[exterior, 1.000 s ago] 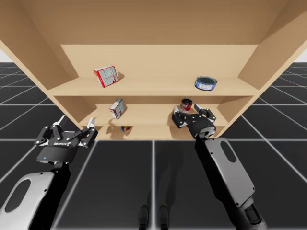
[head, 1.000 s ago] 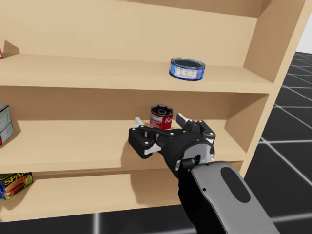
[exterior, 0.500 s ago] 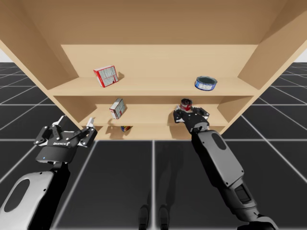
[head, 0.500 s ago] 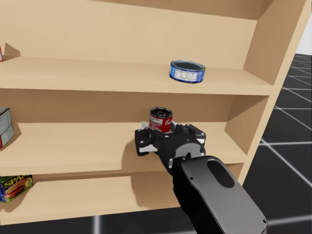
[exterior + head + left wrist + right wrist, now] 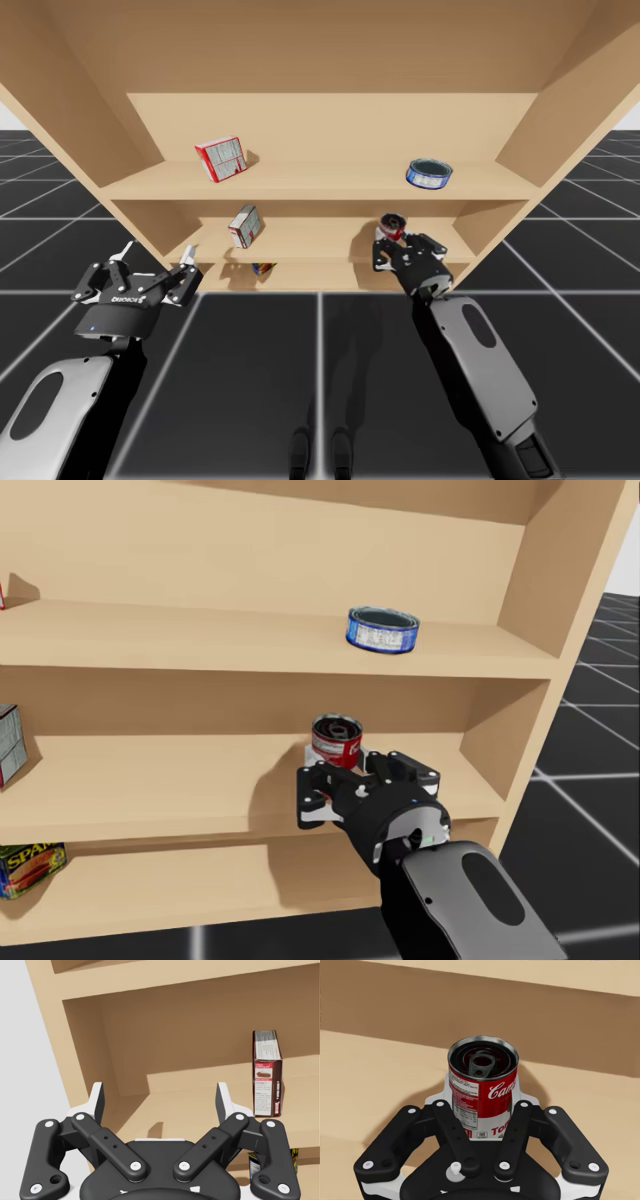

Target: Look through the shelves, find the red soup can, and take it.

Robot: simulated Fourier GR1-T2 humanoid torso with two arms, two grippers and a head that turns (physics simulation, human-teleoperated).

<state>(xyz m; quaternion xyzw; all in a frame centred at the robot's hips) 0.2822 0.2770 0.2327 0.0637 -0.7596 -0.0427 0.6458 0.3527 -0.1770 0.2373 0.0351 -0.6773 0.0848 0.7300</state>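
Right tool (image 5: 482, 1110) grips the red soup can (image 5: 481, 1082) at the middle shelf (image 5: 150, 770); only withdrawing it remains. Left tool (image 5: 161, 1099) open.

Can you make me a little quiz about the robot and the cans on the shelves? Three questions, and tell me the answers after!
1. True or false: my right gripper is shut on the red soup can.
2. Pick one: where is the flat blue can compared with the red soup can? A) higher up B) level with it C) lower down
3. Fill the gap: the fingers of my left gripper are ___, with nothing between them.

Key: 1 true; 2 A; 3 open.
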